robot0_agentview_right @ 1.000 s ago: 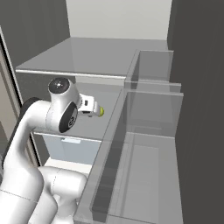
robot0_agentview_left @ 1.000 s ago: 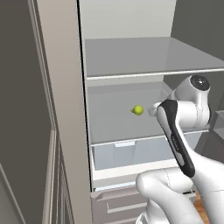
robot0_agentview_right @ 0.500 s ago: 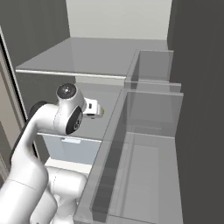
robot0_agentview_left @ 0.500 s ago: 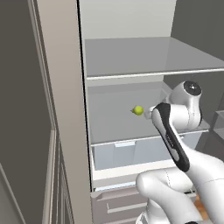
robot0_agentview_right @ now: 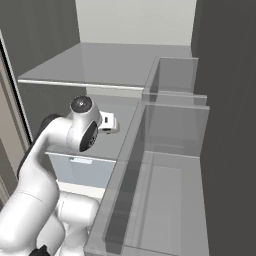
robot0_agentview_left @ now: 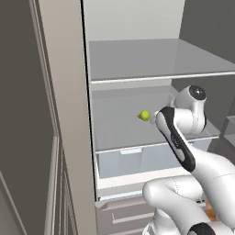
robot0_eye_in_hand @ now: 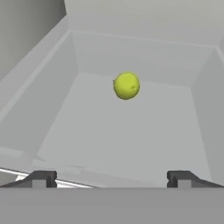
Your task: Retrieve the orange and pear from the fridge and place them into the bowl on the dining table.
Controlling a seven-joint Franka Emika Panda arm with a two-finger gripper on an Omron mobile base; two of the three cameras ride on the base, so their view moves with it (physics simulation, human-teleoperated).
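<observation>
Reaching deeper into the fridge [robot0_agentview_left: 64,114] than a second ago, closing on the pear [robot0_eye_in_hand: 126,85]; gripper [robot0_eye_in_hand: 109,178] spread wide, empty.

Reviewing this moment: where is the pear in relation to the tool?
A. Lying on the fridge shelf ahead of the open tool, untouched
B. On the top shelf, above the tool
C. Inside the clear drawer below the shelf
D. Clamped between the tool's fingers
A: in the hand view the pear lies on the grey shelf well beyond the fingertips, with the tool open and empty.
</observation>
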